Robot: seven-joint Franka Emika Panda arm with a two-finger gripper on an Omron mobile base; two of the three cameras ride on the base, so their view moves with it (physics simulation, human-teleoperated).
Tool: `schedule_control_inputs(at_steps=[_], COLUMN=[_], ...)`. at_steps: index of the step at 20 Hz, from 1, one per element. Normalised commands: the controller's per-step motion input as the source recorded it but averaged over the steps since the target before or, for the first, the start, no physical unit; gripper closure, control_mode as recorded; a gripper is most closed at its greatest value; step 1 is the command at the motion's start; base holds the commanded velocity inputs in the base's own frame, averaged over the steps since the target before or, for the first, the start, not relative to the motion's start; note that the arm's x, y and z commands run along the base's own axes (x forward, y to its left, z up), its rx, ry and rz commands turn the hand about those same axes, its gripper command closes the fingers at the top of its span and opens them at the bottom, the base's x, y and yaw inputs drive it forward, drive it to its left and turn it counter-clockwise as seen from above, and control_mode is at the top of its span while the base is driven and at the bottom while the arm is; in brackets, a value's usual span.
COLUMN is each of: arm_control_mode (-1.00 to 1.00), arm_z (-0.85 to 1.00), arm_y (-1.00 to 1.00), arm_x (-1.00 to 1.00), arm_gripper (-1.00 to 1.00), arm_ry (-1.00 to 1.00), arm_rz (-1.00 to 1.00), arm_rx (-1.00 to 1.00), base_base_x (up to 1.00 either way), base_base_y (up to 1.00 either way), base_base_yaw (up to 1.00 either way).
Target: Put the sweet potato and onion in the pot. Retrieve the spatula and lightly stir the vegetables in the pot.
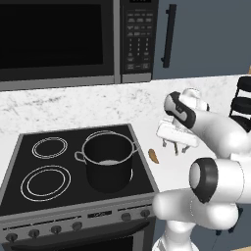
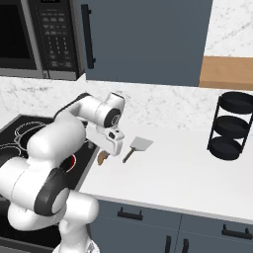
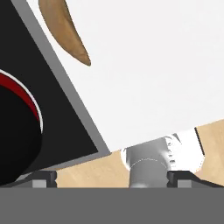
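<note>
So the claw [image 1: 177,148] is hanging over the white tabletop [image 2: 188,173] just right of the stove [image 1: 29,196], jaws spread as wide as they go and nothing between them, which makes sense if it's lining up for a grab. The sweet potato [image 1: 154,156] is lying flat on the tabletop right beside the stove's edge, between the stove and the claw. In the hand view it sits up in the top left corner [image 3: 65,35], so I'd say the claw isn't centred over it yet and needs to slide that way before dropping. The pot [image 1: 109,162] sits on the front right burner, close to the sweet potato, so the carry should be short once it's picked up; I can't really tell what's inside it, there's just a pale patch at the bottom. The spatula [image 2: 136,148] is parked on the tabletop just past the claw on the far side from the stove, handle angled toward the front edge, handy for the stirring bit later. I can't make out the onion anywhere. There's also a black tiered rack [image 2: 230,126] well off to the right, out of the way.
</note>
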Motion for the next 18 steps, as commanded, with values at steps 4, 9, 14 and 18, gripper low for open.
schedule_control_inputs(at_steps=[4, 9, 14, 18], arm_control_mode=[-1.0, -1.0, -1.0, -1.0], arm_z=[-0.18, -0.27, -0.19, -0.24], arm_y=[0.17, 0.09, -0.01, 0.0], arm_x=[0.06, 0.31, 0.59, 0.64], arm_gripper=[-1.0, -1.0, -1.0, -1.0], arm_ry=[-0.19, -0.12, 0.04, 0.09], arm_rz=[0.0, 0.0, 0.0, 0.0], arm_rx=[0.0, 0.0, 0.04, 0.07], base_base_x=[0.0, 0.0, 0.0, 0.0], base_base_y=[0.0, 0.0, 0.0, 0.0], base_base_yaw=[0.0, 0.0, 0.0, 0.0])
